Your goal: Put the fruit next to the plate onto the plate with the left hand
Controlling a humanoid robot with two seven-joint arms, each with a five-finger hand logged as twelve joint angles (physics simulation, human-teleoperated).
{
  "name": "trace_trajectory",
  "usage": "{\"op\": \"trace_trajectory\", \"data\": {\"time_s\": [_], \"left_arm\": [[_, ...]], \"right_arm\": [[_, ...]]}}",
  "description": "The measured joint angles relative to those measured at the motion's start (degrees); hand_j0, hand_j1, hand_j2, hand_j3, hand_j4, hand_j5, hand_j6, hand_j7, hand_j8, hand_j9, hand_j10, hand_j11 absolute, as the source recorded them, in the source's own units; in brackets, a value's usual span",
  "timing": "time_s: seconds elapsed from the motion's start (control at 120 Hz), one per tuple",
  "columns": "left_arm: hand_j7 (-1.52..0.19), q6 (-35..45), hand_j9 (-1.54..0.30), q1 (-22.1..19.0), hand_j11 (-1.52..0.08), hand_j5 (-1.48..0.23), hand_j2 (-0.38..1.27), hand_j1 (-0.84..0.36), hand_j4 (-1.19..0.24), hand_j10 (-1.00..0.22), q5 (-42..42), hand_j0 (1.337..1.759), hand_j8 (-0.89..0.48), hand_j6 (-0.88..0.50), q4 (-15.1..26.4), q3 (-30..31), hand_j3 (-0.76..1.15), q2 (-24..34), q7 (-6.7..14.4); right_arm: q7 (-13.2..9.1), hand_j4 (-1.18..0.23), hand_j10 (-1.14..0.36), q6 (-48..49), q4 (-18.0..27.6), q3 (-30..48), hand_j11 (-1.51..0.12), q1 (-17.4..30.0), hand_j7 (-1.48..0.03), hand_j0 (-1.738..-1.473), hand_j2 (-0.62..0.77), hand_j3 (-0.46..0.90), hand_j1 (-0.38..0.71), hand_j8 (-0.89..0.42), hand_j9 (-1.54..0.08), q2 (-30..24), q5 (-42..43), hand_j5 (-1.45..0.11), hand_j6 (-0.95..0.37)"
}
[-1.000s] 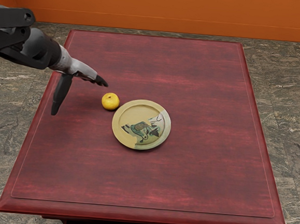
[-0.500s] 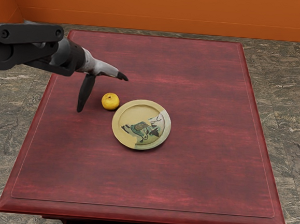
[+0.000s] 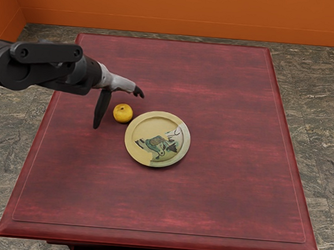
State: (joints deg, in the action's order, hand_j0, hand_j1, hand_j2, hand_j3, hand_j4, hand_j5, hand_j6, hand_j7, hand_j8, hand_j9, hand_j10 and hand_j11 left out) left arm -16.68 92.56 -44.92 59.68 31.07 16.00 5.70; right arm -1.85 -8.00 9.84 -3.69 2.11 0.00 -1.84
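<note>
Orange wall (image 3: 193, 11) and grey stone floor (image 3: 318, 114) frame a dark red wooden table (image 3: 206, 209), which fills most of the head view. Entering from the picture's left edge, the left arm (image 3: 38, 68) reaches over the table's far-left part. A round yellow plate (image 3: 151, 121) with a dark green painted motif lies left of the table's centre. The left hand (image 3: 115, 89) hovers near the fruit (image 3: 122, 113), its fingers (image 3: 101, 111) spread apart and holding nothing. One dark digit points down just left of the fruit, and the others reach out past its far side. Small and yellow, the fruit sits on the table just beside the plate's upper-left rim, not on it.
</note>
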Motion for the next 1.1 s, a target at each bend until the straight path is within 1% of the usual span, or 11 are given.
{"op": "trace_trajectory", "data": {"time_s": [0.458, 0.7, 0.808, 1.1], "left_arm": [[-0.18, 4.05, -0.18, -0.71, -0.18, -0.18, 0.03, 0.18, -0.14, -0.14, -0.08, 1.658, -0.14, -0.14, 0.17, 0.22, 0.0, -1.91, -0.15], [-0.25, 4.86, -0.25, -0.97, -0.25, -0.25, 0.04, 0.12, -0.19, -0.19, -0.28, 1.658, -0.19, -0.19, 0.05, 0.22, 0.0, -2.03, -0.16], [-0.27, 5.41, -0.27, -1.8, -0.27, -0.27, 0.04, 0.1, -0.21, -0.21, -0.55, 1.658, -0.21, -0.21, -0.04, 0.23, 0.0, -2.03, -0.16], [-0.3, 6.64, -0.3, -2.49, -0.3, -0.31, 0.05, 0.07, -0.24, -0.24, -0.68, 1.658, -0.24, -0.24, -0.91, 0.23, 0.0, -2.03, -0.22]], "right_arm": [[0.0, -0.03, -0.03, 0.0, 0.0, -0.01, -0.04, 0.0, -0.04, -1.658, -0.01, 0.0, -0.31, -0.03, -0.04, 0.0, 0.0, -0.04, -0.03], [0.0, -0.03, -0.03, 0.0, 0.0, 0.0, -0.04, 0.0, -0.04, -1.658, -0.01, 0.0, -0.31, -0.03, -0.04, 0.0, 0.0, -0.04, -0.03], [0.0, -0.03, -0.03, 0.0, 0.0, 0.0, -0.04, 0.0, -0.04, -1.658, -0.01, 0.0, -0.31, -0.03, -0.04, 0.0, 0.0, -0.04, -0.03], [0.0, -0.03, -0.03, 0.0, 0.0, 0.0, -0.04, 0.0, -0.04, -1.658, -0.01, 0.0, -0.31, -0.03, -0.04, 0.0, 0.0, -0.04, -0.03]]}}
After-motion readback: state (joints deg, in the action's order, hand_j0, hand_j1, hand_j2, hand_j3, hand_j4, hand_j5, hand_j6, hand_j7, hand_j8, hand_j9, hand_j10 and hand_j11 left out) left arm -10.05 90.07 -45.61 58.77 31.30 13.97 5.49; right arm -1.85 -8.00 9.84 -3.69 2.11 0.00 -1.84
